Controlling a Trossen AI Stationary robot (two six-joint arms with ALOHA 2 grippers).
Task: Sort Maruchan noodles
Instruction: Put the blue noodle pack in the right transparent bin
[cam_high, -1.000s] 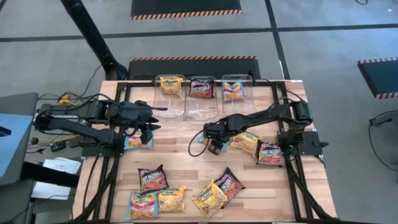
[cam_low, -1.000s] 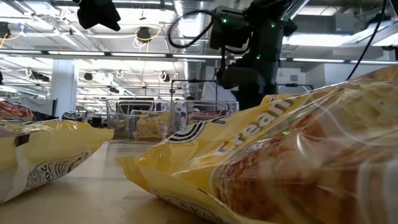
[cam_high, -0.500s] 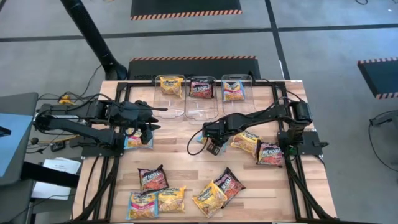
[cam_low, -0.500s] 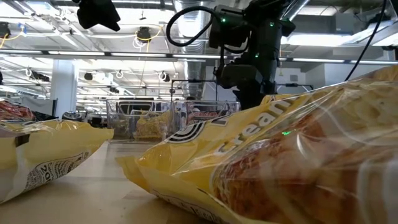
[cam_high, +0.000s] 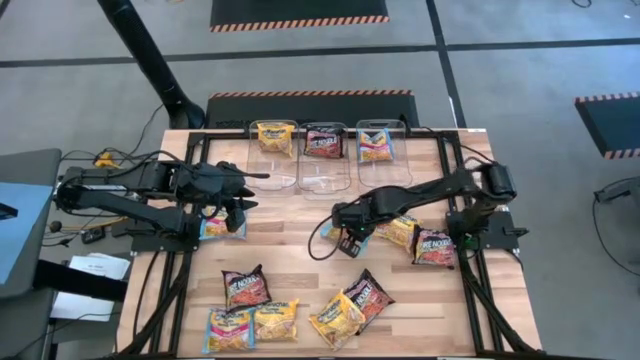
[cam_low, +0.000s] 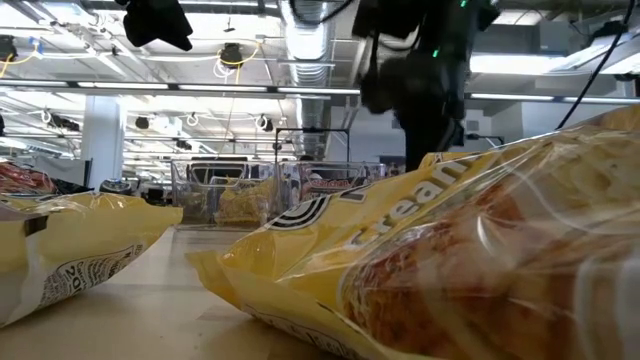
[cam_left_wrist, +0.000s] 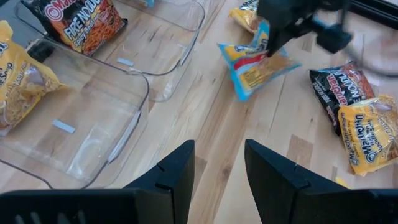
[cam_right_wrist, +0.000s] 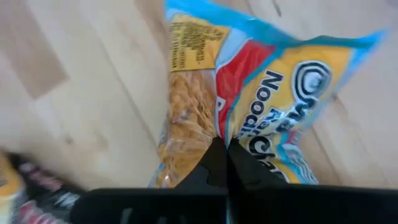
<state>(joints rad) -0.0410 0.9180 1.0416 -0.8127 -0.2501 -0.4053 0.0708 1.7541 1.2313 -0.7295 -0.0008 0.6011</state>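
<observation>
The right gripper (cam_high: 347, 238) is clamped tight on a blue-and-orange noodle packet (cam_right_wrist: 249, 118). The left gripper (cam_left_wrist: 214, 165), jaws parted and empty, idles. I'd carry it high to the bin holding its match (cam_high: 376, 146).

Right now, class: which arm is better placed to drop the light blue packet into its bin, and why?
The right. Its gripper is shut on the light blue packet, lifted near the bins. The left gripper is open and holds nothing.
</observation>
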